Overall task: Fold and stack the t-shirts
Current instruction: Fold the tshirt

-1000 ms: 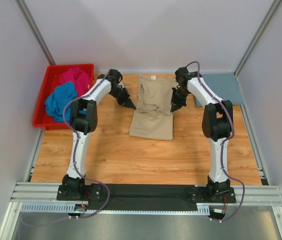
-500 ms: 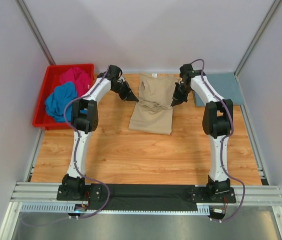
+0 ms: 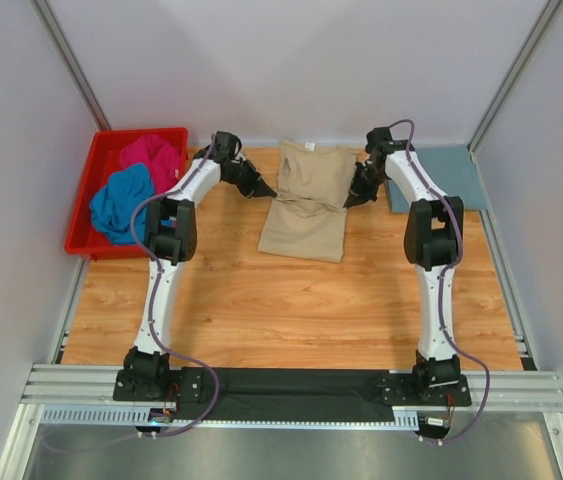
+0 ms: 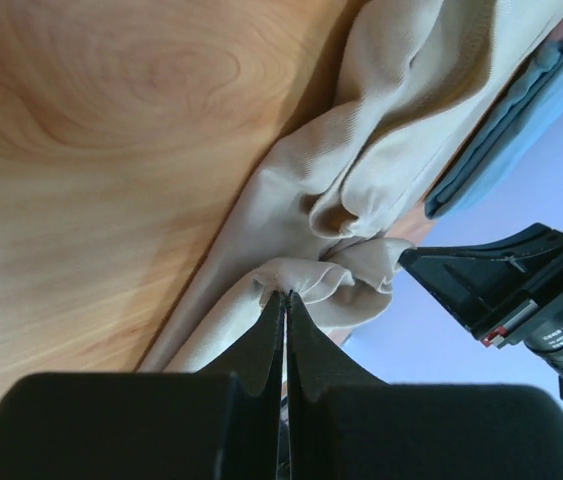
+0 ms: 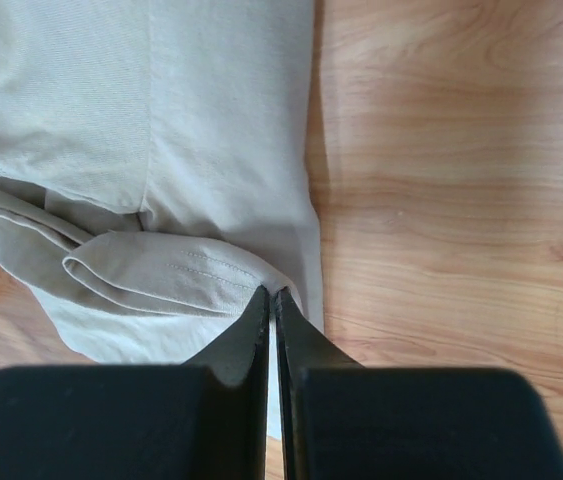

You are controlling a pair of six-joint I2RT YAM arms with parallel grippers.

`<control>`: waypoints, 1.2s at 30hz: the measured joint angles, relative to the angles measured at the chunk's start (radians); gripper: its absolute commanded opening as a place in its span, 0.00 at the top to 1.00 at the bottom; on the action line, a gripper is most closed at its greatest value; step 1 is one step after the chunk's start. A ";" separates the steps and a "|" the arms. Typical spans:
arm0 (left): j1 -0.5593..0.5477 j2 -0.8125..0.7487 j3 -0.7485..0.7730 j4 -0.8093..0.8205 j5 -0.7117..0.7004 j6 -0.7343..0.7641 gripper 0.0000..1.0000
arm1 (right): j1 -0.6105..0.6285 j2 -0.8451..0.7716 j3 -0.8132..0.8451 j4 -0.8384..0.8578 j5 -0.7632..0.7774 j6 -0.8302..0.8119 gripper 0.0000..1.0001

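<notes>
Pale walls close in a wooden table (image 3: 291,300), seen from above with both arm bases at 6 o'clock. A beige t-shirt (image 3: 306,205) lies towards 12 o'clock on the wood, its collar at the far end. A bunched ridge of cloth runs across its middle, between the two grippers.

The left gripper (image 3: 266,190) is at the shirt's 9 o'clock edge. Its wrist view shows the jaws pressed fully together, with a puckered fold of beige cloth (image 4: 341,275) pinched at the tips (image 4: 283,297).

The right gripper (image 3: 350,202) is at the 3 o'clock edge. Its jaws are likewise closed tight, and the tips (image 5: 271,293) nip the doubled, stitched edge of the same shirt (image 5: 161,130).

At 2 o'clock a grey-blue t-shirt (image 3: 451,175) lies flat against the far wall, right beside the right gripper. At 10 o'clock a red bin (image 3: 79,235) holds a magenta t-shirt (image 3: 151,155) and, on its near side, a bright blue t-shirt (image 3: 121,205), both crumpled and touching each other.
</notes>
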 measured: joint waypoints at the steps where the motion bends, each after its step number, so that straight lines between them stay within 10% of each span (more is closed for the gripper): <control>1: 0.003 0.002 0.003 0.002 -0.002 -0.004 1.00 | -0.005 0.003 0.002 0.002 -0.002 0.003 1.00; 10: 0.016 0.007 0.016 0.112 0.019 -0.056 0.96 | -0.031 0.020 0.039 0.024 -0.026 0.014 0.98; 15: 0.016 0.021 0.045 0.135 0.049 -0.031 0.74 | -0.044 0.029 0.060 0.066 -0.055 0.040 0.62; 19: 0.017 -0.042 -0.089 0.098 0.034 0.056 0.58 | -0.058 0.023 0.052 0.079 -0.062 0.043 0.55; 36: 0.003 -0.399 -0.547 -0.098 -0.126 0.394 0.56 | -0.001 -0.409 -0.612 0.157 -0.142 -0.100 0.53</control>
